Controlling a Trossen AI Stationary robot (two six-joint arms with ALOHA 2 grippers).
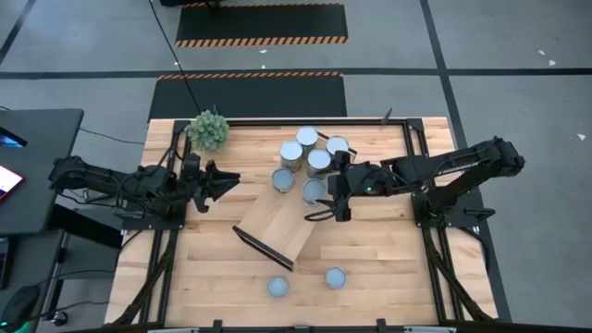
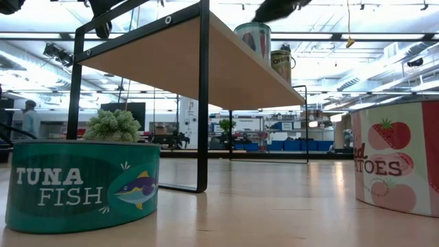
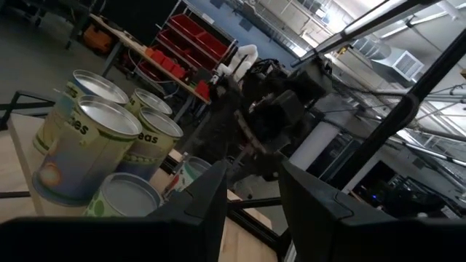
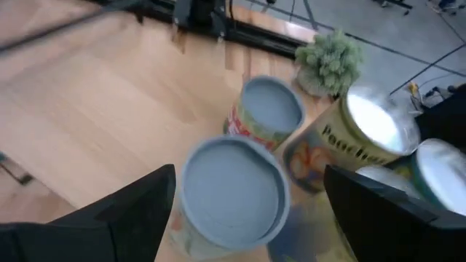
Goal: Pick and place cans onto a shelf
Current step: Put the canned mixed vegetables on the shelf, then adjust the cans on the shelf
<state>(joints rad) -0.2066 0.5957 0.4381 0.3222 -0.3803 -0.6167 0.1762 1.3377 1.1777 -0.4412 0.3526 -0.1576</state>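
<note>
The shelf [image 1: 275, 228] is a light-wood board on a dark frame and lies slantwise mid-table. Two cans [image 1: 282, 178] [image 1: 314, 191] stand near its middle; the right-hand one shows in the low view [image 2: 254, 41]. My right gripper [image 1: 326, 199] is open above the right-hand one. In the right wrist view its fingers [image 4: 138, 211] stand on either side of that can's blue-grey top [image 4: 231, 193], apart from it. Several more cans [image 1: 314, 153] cluster at the far end of the shelf. Two cans [image 1: 277, 288] [image 1: 335, 277] stand near the front edge. My left gripper [image 1: 227, 178] is open and empty, left of the shelf.
A green bushy plant [image 1: 208, 129] stands at the far left of the table. In the low view, a tuna can [image 2: 82, 185] and a tomato can [image 2: 398, 161] stand close to the camera. Bare tabletop [image 1: 388, 250] lies right of the shelf.
</note>
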